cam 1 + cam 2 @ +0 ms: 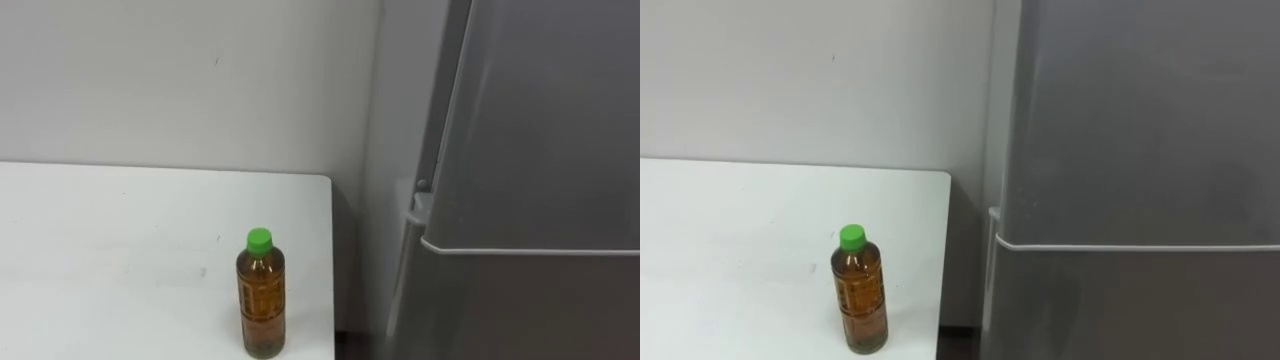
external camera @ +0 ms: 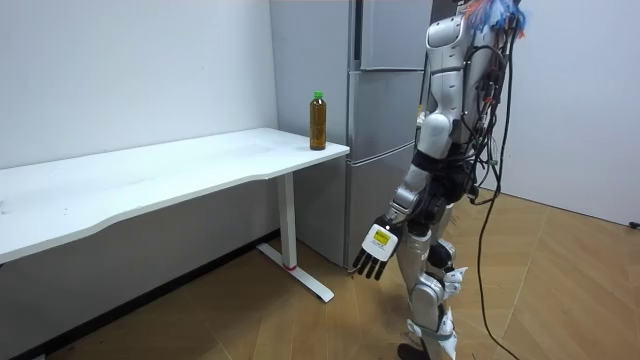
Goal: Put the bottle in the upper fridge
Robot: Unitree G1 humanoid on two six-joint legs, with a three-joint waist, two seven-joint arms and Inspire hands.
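A clear bottle (image 1: pixel 263 295) of brown tea with a green cap stands upright on the white table (image 1: pixel 120 230), near its right end and front edge. In the room view the bottle (image 2: pixel 318 121) sits at the table end closest to the grey fridge (image 2: pixel 385 100). The fridge's upper door (image 1: pixel 540 120) is shut, with the seam to the lower door just below it. I stand on the floor in front of the fridge, a step back from the table. My left hand (image 2: pixel 378 250) hangs by my thigh, open and holding nothing.
A white wall (image 1: pixel 180 80) runs behind the table and fridge. A narrow gap separates the table's right edge from the fridge side (image 1: pixel 990 150). The long table (image 2: pixel 150 175) stretches toward the room view's left, and wood floor (image 2: pixel 560 300) lies around me.
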